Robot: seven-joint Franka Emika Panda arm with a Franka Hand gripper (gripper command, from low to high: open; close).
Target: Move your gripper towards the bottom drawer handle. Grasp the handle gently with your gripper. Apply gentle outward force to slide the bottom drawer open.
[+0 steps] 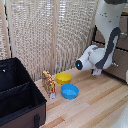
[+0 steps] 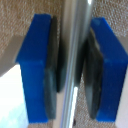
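At the far right edge of the worktop, as the exterior view has it, the end effector sits against the dark brown cabinet, the bulky white arm blocking most of the contact. Wrist view is clearer: the bottom drawer handle, a silvery bar, runs between the two blue-tipped fingers, the dark pads close on either side. Jaws narrowed around the bar; slivers of gap seem to show, so firm contact cannot be confirmed. The bottom drawer front shows only partly behind the arm; whether it is out at all cannot be told. Risks, as judgement: the bar is smooth and thin, so a light squeeze may let it slip through the pads once the pull begins. A pull not square to the drawer front could rack the drawer in its runners and jam it. Too hard a pull could shift the cabinet itself. Nearer the worktop's middle stand a yellow bowl, a blue bowl and a small patterned object; a black fabric case fills the left edge, all well apart from the arm.
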